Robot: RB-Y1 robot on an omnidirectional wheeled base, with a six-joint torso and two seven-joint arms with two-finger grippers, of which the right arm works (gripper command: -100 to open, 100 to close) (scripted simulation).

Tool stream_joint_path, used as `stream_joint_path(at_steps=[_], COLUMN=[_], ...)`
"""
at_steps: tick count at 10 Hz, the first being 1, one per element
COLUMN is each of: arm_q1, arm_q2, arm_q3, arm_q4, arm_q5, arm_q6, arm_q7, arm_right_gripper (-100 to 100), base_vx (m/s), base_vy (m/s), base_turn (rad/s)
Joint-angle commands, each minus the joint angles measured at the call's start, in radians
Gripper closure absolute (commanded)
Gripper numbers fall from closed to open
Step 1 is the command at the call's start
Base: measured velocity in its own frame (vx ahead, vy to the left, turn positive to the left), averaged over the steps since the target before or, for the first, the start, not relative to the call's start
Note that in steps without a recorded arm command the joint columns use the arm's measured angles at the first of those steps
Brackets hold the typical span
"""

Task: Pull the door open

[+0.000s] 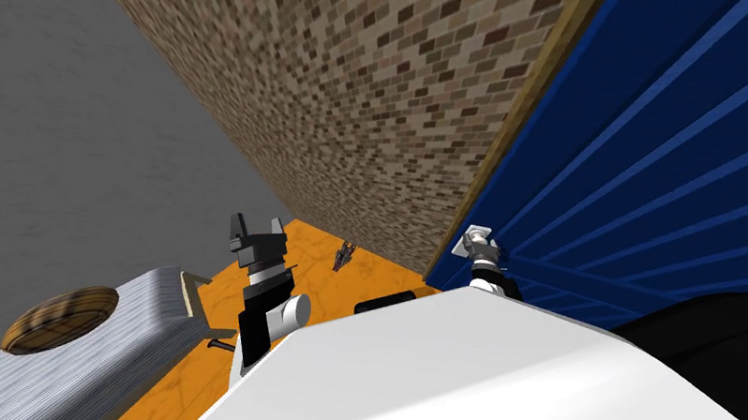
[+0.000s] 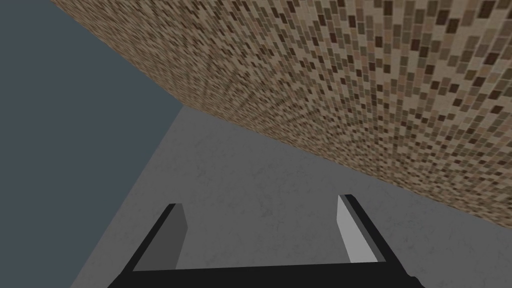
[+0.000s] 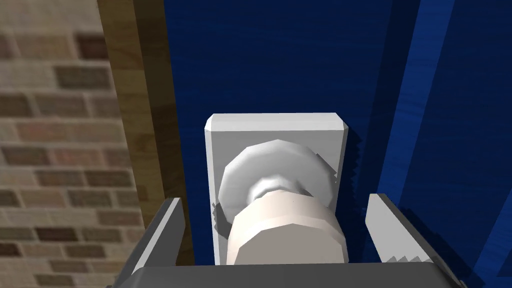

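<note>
While the right claw (image 3: 276,200) stood spread around the white knob (image 3: 285,235) of the blue door (image 3: 300,60), right of the brick wall (image 3: 50,125), the left claw (image 2: 260,200) hung spread too.

Door knob (image 3: 287,235) (near end) partly hidden

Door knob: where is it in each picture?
Head view: the door knob sits small at the blue door's edge, right of the middle.
Right wrist view: big and close, on its white plate, between the right gripper's open fingers.
Left wrist view: the open left gripper faces the brick wall instead.
Shared landmark: the brick wall.
</note>
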Motion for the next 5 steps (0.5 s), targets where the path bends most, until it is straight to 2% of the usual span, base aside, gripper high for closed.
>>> stream_joint_path(at_steps=[1, 5], arm_q1=[0.001, 0.001], arm_q2=[0.001, 0.001], arm_q3=[0.0, 0.0], arm_q4=[-0.001, -0.001], arm_q5=[0.0, 0.0], arm_q6=[0.0, 0.0], arm_q7=[0.002, 0.002], arm_right_gripper=[100, 100], base_vx=[-0.011, -0.02], base_vy=[0.006, 0.009], base_turn=[-0.006, -0.001])
